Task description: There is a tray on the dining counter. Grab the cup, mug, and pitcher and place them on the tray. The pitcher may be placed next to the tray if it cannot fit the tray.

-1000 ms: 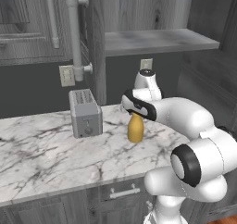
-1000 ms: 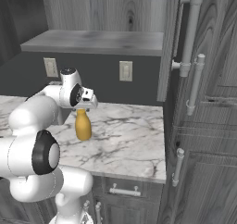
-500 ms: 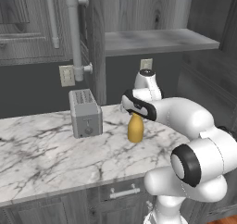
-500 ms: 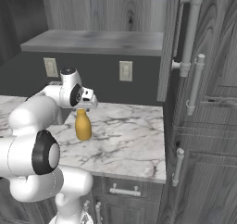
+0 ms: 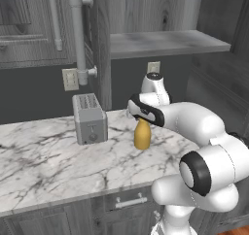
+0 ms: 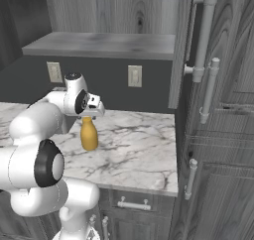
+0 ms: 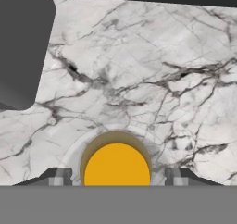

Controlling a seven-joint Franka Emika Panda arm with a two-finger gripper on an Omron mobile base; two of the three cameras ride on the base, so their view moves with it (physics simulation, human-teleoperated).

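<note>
— Where the marble desk (image 5: pixel 53 166) runs below the dark wall, what stands on it?

— A mustard-yellow pitcher (image 5: pixel 142 135) stands upright on the desk, near its middle in the left base view, with a grey toaster (image 5: pixel 89 118) to its left, apart from it. From the right base view the same pitcher (image 6: pixel 89 134) sits toward the left part of the marble, well back from the front edge.

— And the hand?

— The hand (image 5: pixel 139 115) hangs directly over the pitcher's neck, pointing down. In the hand view the round yellow top of the pitcher (image 7: pixel 117 165) lies between the two dark fingertips (image 7: pixel 57 176), one on each side, with a visible gap of marble between each tip and the neck. So the hand (image 7: pixel 117 177) is spread wide and grasps nothing.

— Is it touching the pitcher?

— From the base views the hand (image 6: pixel 92 109) overlaps the top of the neck, so I cannot tell its height exactly; the fingertips stand clear of the sides.

— Anything else nearby?

— Two pale wall outlets (image 5: pixel 153 67) on the dark backsplash, a grey shelf (image 5: pixel 165 42) above, and drawers with a metal handle (image 5: pixel 130 202) below the desk. The dark grey block at upper left of the hand view is the toaster (image 7: pixel 21 42).
</note>
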